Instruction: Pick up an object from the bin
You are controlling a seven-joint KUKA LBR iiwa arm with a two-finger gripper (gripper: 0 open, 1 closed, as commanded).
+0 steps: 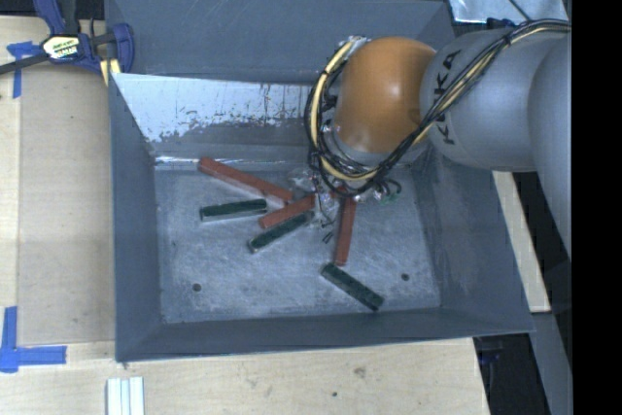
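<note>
My gripper (pixel 324 197) is low in the middle of the bin, below the orange dome, and most of it is hidden. It sits right where several bars meet. A short red-brown bar (pixel 288 217) lies just to its left, touching or nearly touching it. Another red-brown bar (pixel 344 234) runs almost straight down from it toward the front. A long red-brown bar (pixel 243 180) slants up to the left. Whether anything is held cannot be seen.
A dark green bar (pixel 233 208) lies flat further left. Another dark green bar (pixel 276 236) slants below the short red-brown one. A third dark green bar (pixel 352 287) lies near the front wall. The arm covers the bin's back right.
</note>
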